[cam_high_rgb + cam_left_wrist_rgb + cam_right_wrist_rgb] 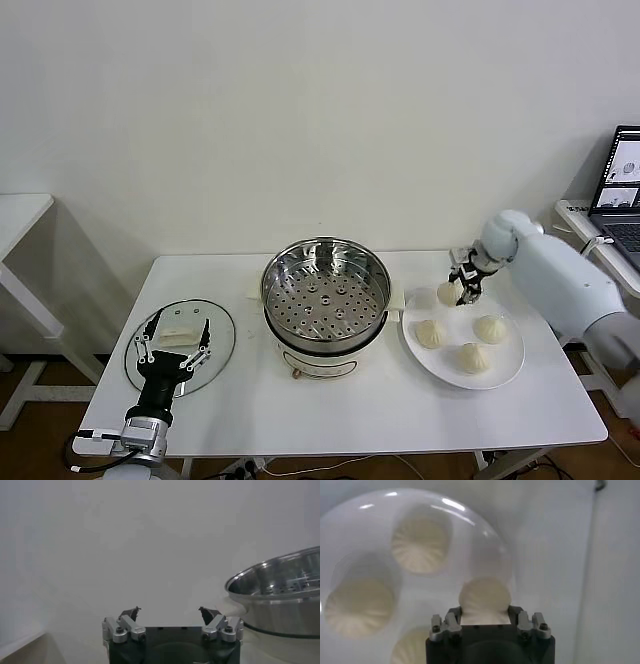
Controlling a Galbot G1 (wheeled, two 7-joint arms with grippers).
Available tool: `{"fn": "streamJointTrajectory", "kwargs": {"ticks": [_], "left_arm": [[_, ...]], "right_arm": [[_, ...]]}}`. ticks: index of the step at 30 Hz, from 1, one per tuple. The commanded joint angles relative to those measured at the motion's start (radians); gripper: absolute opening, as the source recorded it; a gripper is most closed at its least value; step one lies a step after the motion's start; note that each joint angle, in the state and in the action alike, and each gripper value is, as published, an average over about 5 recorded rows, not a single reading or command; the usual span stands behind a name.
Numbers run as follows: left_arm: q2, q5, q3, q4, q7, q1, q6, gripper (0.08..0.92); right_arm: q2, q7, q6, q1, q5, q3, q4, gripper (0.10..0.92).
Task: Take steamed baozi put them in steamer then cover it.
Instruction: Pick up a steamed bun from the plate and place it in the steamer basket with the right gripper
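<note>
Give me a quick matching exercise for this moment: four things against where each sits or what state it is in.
Things:
1. steamer
2. glass lid
3. right hand
4. left hand

States:
A. closed around a bun at the plate's far edge
B. open, hovering over the lid
C. empty, uncovered, middle of the table
D. flat on the table, to the robot's left of the pot

Pairs: 1-C, 2-D, 3-A, 4-B

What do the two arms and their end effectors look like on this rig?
The right arm has a smooth, rounded white shell ending in a small black-and-silver right end effector. The left end effector is black with silver finger links, on a black wrist with a silver ring. Both wrist views show a black housing and silver knuckles with screws.
</note>
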Motion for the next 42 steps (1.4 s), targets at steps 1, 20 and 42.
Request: {"fn": "streamJointTrajectory", "kwargs": {"ticks": [1, 20, 42], "left_arm": [[0.001, 0.0, -0.001, -0.003, -0.001, 0.002, 0.002, 0.823], [0.009, -0.003, -0.01, -0.002, 0.001, 0.0, 0.004, 0.823], [0.018, -0.007, -0.043, 0.015, 0.003, 0.0, -0.003, 0.823]], "right_arm": [[-0.108, -0.043, 0.116, 0.228, 0.16, -0.19, 0.219, 0.628], [0.26, -0.023, 0.615, 0.565, 0.147, -0.469, 0.284, 0.628], [0.516, 0.139, 0.779, 0.206, -0.27, -0.259, -0.154, 0.628]]}}
